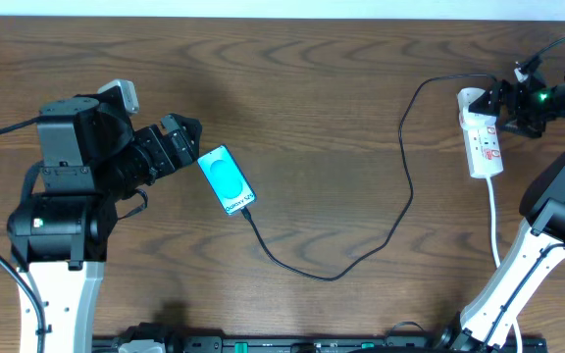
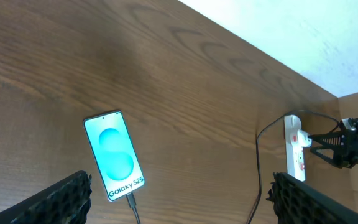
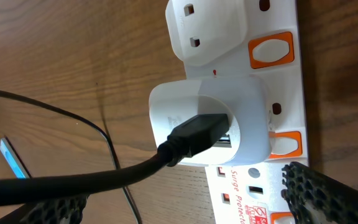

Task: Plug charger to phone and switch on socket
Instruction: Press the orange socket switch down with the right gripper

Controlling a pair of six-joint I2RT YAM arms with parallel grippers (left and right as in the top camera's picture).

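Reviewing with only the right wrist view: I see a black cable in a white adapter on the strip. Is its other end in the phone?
Observer: Yes. Overhead, the charger loops over to the phone, and its tip sits in the phone's bottom edge.
Operator: Is the left gripper holding the phone?
Observer: No. The left gripper is open beside the phone's top end, not gripping it.

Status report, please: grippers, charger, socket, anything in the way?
Left gripper open beside phone. Right gripper open at socket. Charger tip in phone; switch state unclear. Nothing blocking.
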